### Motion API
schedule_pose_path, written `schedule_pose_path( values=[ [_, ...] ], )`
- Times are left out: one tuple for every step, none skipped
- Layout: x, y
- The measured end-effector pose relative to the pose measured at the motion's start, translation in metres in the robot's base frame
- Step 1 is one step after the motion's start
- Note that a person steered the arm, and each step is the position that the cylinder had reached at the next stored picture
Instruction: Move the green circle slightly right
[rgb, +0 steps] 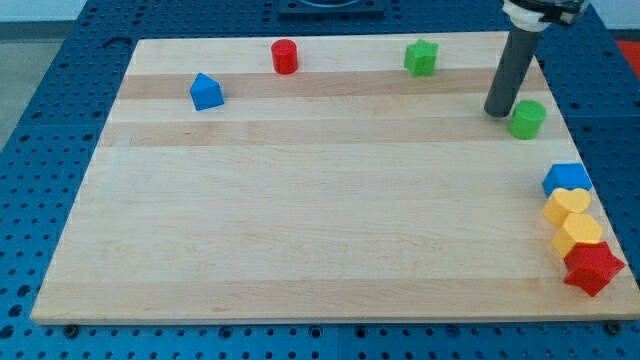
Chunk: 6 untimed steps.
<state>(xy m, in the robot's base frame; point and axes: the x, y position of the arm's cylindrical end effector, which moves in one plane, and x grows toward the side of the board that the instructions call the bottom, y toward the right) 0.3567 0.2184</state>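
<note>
The green circle, a short green cylinder, stands near the board's right edge in the upper part of the view. My tip is at the end of the dark rod, just to the left of the green circle, very close to it or touching its left side. A green star-shaped block sits near the board's top edge, to the upper left of the rod.
A red cylinder and a blue house-shaped block lie at the upper left. At the right edge a blue block, a yellow heart, a yellow block and a red star cluster together. The wooden board sits on a blue perforated table.
</note>
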Motion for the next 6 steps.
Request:
schedule_pose_path(
  values=[
    [0.000, 0.007],
    [0.000, 0.009],
    [0.002, 0.025],
    [0.002, 0.029],
    [0.002, 0.030],
    [-0.001, 0.026]
  ],
)
